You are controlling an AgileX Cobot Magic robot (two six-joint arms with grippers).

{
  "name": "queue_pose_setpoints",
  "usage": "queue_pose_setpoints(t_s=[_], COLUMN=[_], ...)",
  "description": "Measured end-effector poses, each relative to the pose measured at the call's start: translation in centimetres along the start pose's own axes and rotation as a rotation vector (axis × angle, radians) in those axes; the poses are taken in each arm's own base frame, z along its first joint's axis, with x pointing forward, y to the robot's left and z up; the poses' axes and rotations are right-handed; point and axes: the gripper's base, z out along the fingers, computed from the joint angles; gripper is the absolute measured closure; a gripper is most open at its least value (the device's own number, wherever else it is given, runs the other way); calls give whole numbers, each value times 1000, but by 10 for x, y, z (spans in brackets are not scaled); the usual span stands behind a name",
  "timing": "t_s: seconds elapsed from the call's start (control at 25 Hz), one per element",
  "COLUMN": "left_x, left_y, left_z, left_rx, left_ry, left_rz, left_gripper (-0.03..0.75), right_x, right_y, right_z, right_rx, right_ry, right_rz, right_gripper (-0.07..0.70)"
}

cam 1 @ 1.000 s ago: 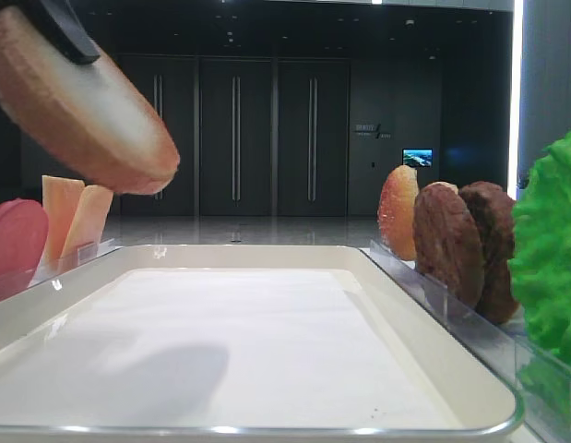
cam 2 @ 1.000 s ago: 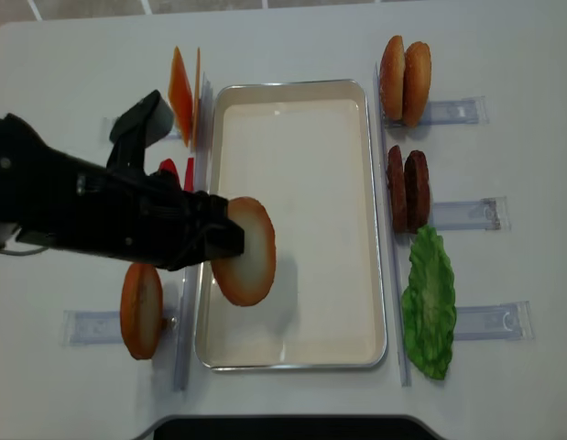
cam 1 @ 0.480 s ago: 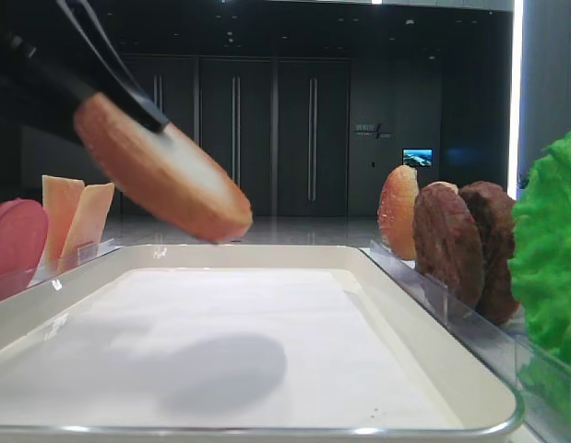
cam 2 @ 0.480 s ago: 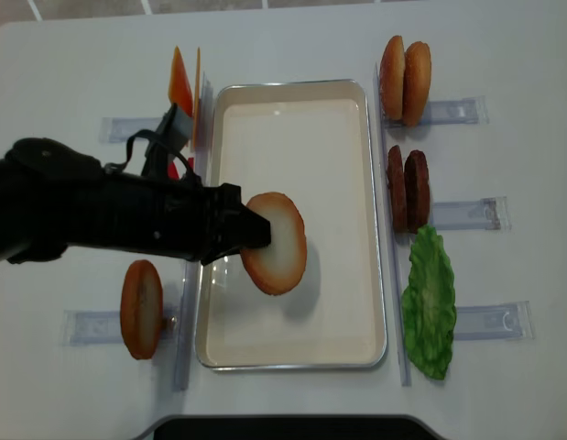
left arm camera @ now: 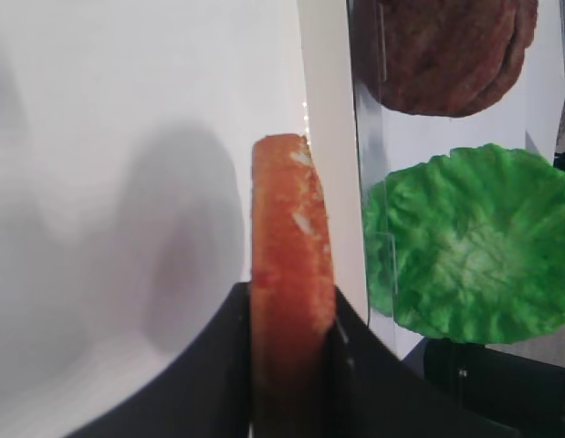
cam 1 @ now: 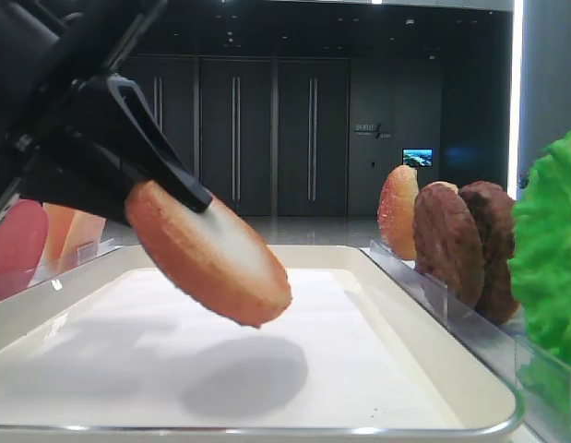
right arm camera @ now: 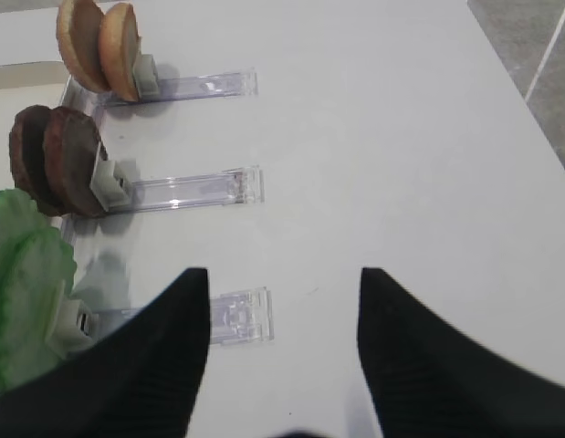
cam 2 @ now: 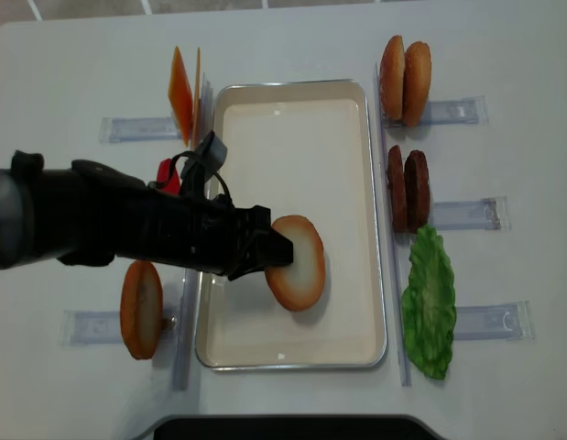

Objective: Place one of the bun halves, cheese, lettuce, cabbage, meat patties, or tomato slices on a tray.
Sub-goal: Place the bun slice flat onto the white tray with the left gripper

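My left gripper [cam 2: 269,249] is shut on a bun half [cam 2: 297,263], gripping it by the edge. The bun half hangs tilted just above the cream tray [cam 2: 292,137], a little in front of its middle, with its shadow on the liner. In the left wrist view the bun half [left arm camera: 289,237] stands edge-on between the black fingers [left arm camera: 355,365]. My right gripper [right arm camera: 282,274] is open over bare table, right of the lettuce [right arm camera: 22,274]. Cabbage is out of view.
Left of the tray stand cheese [cam 2: 180,92], tomato slices [cam 2: 167,170] partly behind my arm, and another bun half [cam 2: 141,309]. To the right stand two bun halves [cam 2: 404,69], meat patties [cam 2: 407,190] and lettuce [cam 2: 430,304], all in clear holders [cam 2: 485,321].
My left gripper has carried the bun half to the right, from the tray's left edge to over its middle, and lower toward the liner.
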Motion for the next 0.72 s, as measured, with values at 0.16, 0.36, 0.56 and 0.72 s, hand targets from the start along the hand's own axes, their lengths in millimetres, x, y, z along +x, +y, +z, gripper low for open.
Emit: queue_pose_setpoints(t_s=[0.16,0.36,0.56,0.72], left_x=[-1,-3,-3,-2], left_y=[1,4,9,15], left_z=[0,0,6,14], left_rx=[-12,-40,-51,-42], left_ry=[-12,-34,-17,6], left_rz=[11,17,18,19], left_gripper=[579,580,580,580], right_x=[0,0,0,0], right_y=[0,0,0,0], right_z=[0,0,0,0], right_rx=[0,0,0,0], right_ry=[0,0,0,0], right_rz=[0,0,0,0], right_gripper=[276,276,276,276])
